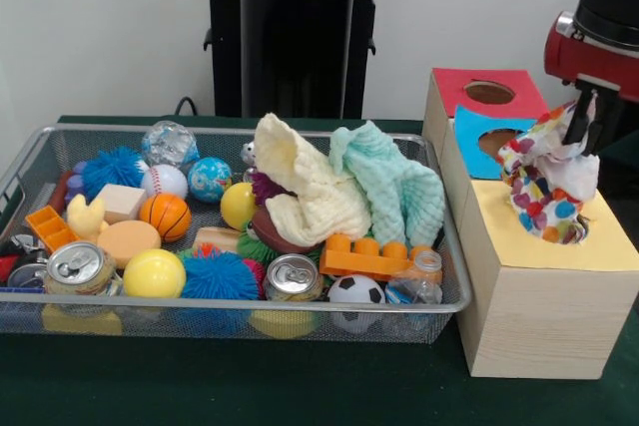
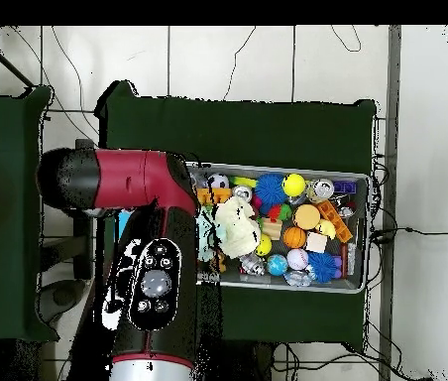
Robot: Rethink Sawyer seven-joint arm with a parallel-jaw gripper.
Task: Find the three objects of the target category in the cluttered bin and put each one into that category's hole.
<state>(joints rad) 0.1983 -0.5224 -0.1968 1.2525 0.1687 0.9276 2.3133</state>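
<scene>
Bin (image 1: 439,246) first: the wire mesh basket stands just beside the yellow-topped box (image 1: 519,291), packed with balls, cans, a cream cloth (image 1: 310,192) and a mint cloth (image 1: 394,187); I can pick out no further printed wrapper among them. Behind the yellow-topped box, and touching it, stand a blue-topped box (image 1: 474,137) and a red-topped one (image 1: 469,82).

On the yellow-topped box, the wrapper (image 1: 547,187), white with red, yellow and blue spots, hangs upright, its long axis vertical. Its upper end is pinched in the gripper (image 1: 581,127), whose fingers are clenched on it from above. Its lower end reaches the hole (image 1: 577,233), of which only a sliver of rim shows behind the bundle. My judgement: the coming move turns on the wrapper's foot lying straight over that opening, so letting go drops it in.

Front view alone shows the boxes, wrapper and grasp. Overhead, the arm (image 2: 144,258) covers all of that; only the bin's contents beside it are plain.
</scene>
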